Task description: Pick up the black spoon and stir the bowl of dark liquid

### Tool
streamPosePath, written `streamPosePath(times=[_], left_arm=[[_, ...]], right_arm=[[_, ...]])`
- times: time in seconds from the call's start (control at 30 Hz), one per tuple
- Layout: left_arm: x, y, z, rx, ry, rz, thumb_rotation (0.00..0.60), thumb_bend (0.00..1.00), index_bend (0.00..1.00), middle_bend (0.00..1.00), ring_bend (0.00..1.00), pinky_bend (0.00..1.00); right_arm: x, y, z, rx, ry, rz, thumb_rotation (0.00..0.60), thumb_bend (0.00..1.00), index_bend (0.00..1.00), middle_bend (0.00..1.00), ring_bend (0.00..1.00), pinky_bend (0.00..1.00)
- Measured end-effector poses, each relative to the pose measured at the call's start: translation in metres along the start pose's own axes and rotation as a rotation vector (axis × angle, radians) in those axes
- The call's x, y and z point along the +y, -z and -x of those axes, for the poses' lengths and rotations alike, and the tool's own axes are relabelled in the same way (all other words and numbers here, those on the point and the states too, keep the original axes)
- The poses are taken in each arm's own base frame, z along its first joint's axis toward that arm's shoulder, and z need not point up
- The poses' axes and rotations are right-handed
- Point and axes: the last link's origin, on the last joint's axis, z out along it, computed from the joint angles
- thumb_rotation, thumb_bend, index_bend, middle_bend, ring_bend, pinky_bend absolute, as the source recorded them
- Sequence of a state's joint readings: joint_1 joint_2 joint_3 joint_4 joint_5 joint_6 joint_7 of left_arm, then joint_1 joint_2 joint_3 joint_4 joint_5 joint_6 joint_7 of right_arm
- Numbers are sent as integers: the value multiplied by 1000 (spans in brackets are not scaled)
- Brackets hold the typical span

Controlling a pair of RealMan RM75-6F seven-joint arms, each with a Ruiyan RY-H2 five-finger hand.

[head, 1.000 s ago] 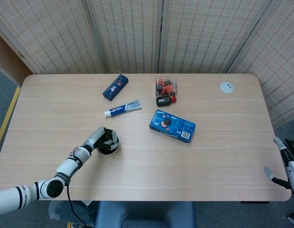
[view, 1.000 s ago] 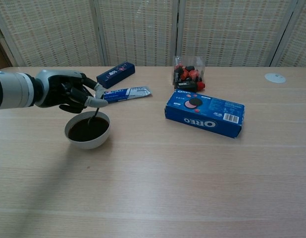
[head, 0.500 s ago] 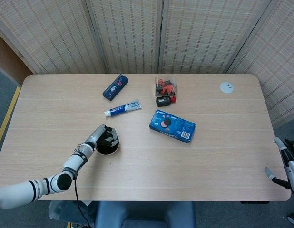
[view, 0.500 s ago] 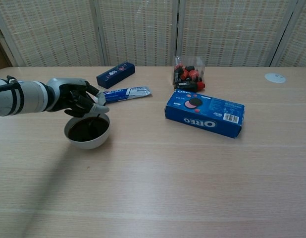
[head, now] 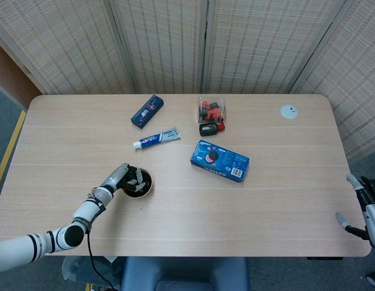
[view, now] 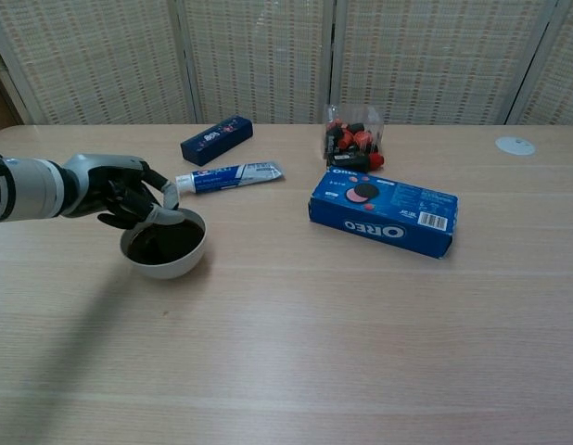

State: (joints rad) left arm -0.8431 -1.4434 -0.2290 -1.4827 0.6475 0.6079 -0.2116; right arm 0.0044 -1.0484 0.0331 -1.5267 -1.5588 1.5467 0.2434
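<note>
A white bowl [view: 187, 259] of dark liquid [view: 161, 244] stands on the table's left part, and the head view shows the bowl [head: 147, 187] too. My left hand [view: 121, 190] hovers over the bowl's left rim, gripping the black spoon [view: 173, 221]. The spoon's handle is mostly hidden in the fingers and its tip dips into the liquid. From the head view the left hand [head: 123, 179] covers the bowl's left side. My right hand [head: 360, 211] hangs off the table's right edge, fingers apart, holding nothing.
A blue Oreo box [view: 384, 210] lies right of the bowl. A toothpaste tube [view: 226, 176] and a small dark blue box [view: 216, 139] lie behind the bowl. A clear bag of red and black items [view: 353, 139] stands further back. A white disc [view: 515, 145] sits far right.
The left hand swung with the spoon around the bowl, first toward its far rim, now back to its left rim. The right hand has barely moved.
</note>
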Motion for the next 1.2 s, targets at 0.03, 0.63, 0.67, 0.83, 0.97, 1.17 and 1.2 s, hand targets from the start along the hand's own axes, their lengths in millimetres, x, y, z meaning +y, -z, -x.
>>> streamPosePath(times=[0.03, 0.63, 0.67, 0.83, 0.97, 1.17, 1.2], left_arm=[[0, 2, 2, -5, -4, 0, 600, 399, 656, 1000, 1000, 1000], [20, -14, 11, -12, -28, 5, 600, 399, 655, 1000, 1000, 1000], [19, -16, 9, -5, -34, -1, 600, 399, 655, 1000, 1000, 1000], [14, -20, 2, 30, -48, -39, 600, 399, 655, 1000, 1000, 1000], [10, -15, -3, 35, -51, -52, 600, 399, 654, 1000, 1000, 1000], [3, -4, -1, -3, -59, -63, 600, 399, 651, 1000, 1000, 1000], [3, -2, 0, -10, -63, -60, 600, 399, 651, 1000, 1000, 1000]], right_arm=[[0, 0, 0, 0, 0, 0, 600, 261, 26, 157, 58, 144], [6, 6, -2, 12, -6, 22, 600, 260, 26, 157, 57, 144], [6, 6, -2, 12, -6, 22, 600, 261, 26, 157, 57, 144], [5, 5, -1, 9, -5, 19, 600, 261, 26, 157, 57, 144], [4, 4, 0, 7, -4, 13, 600, 261, 26, 157, 57, 144], [4, 3, 0, 6, -5, 11, 600, 261, 26, 157, 57, 144], [4, 3, 0, 6, -5, 12, 600, 261, 26, 157, 57, 144]])
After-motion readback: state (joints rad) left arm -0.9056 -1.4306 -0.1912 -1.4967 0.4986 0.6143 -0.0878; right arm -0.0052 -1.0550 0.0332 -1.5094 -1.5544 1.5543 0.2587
